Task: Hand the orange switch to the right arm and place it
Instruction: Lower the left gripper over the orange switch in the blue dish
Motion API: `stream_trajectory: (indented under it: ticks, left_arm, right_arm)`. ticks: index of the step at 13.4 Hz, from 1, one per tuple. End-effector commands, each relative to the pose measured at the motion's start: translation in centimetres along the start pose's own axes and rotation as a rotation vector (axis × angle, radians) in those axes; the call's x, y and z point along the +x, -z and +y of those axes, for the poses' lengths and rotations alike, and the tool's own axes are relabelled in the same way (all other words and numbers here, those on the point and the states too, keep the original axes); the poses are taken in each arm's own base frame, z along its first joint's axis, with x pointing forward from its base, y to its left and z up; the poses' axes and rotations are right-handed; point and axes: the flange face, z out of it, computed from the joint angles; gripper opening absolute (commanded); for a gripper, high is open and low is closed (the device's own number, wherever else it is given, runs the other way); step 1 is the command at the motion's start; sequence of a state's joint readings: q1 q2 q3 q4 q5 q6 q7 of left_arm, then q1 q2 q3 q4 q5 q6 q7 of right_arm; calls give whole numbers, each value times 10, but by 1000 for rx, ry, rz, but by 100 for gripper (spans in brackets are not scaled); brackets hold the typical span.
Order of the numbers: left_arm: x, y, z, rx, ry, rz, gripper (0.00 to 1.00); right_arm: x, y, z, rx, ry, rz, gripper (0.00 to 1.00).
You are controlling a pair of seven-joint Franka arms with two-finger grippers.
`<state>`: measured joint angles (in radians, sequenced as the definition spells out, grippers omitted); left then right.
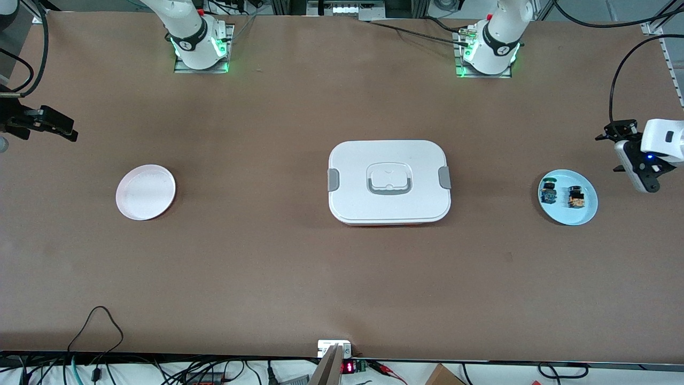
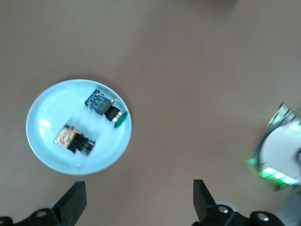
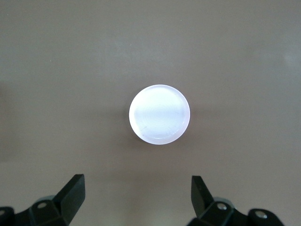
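Observation:
The orange switch (image 1: 576, 197) (image 2: 74, 139), with its black head, lies on its side in a light blue plate (image 1: 566, 216) (image 2: 47, 113) toward the left arm's end of the table. A blue-bodied, green-headed switch (image 1: 548, 192) (image 2: 106, 108) lies beside it in the same plate. My left gripper (image 1: 614, 152) (image 2: 138, 200) hangs open and empty over bare table beside that plate. My right gripper (image 1: 51, 124) (image 3: 138, 195) hangs open and empty over the right arm's end of the table, close to a pale pink plate (image 1: 145, 192) (image 3: 160, 114) that holds nothing.
A white lidded box (image 1: 389, 182) with grey clips and a handle sits mid-table between the two plates. The left arm's base (image 1: 489, 51) (image 2: 282, 160) and the right arm's base (image 1: 200, 45) stand farthest from the front camera. Cables lie along the table's edges.

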<state>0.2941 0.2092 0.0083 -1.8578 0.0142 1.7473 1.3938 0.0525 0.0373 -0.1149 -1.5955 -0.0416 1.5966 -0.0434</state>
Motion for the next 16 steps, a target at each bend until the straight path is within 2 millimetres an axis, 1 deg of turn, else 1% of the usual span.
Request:
stream_trajectory:
  ticks: [1,2,4,5,7,8,9,10,12,13,16]
  left_arm:
    - [-2,-31,-3,76,-218,-8,100]
    - [-3,-45,-10,90,-270,-8,100]
    - [-12,-68,-30,117,-347,-5,100]
    - [-13,-75,-36,131,-376,-6,100]
    - [-13,-95,-50,159,-437,-9,100]
    - [-19,-105,-57,168,-443,-7,100]
    - [-22,-117,-62,175,-462,-7,100]
    - [-23,-124,-67,186,-487,-8,100]
    - [-37,-144,-75,210,-490,-1,100]
    - [-40,-151,-78,217,-497,2,100]
    - [-38,-162,-79,227,-504,11,100]
  right_arm:
    - [-6,6,-2,17,-3,-2,100]
    - [-6,6,-2,18,-3,-3,100]
    - [-6,9,-5,16,3,3,100]
    - [-6,9,-6,17,-2,3,100]
    - [-6,9,-6,17,-3,3,100]
    - [-6,9,-5,17,-5,3,100]
    - [-5,8,-5,17,-5,2,100]
    - [-6,8,-5,17,-5,0,100]
    - [-5,8,-5,17,-5,2,100]
    - [-6,8,-5,17,-5,0,100]
    - [-5,8,-5,17,-5,2,100]
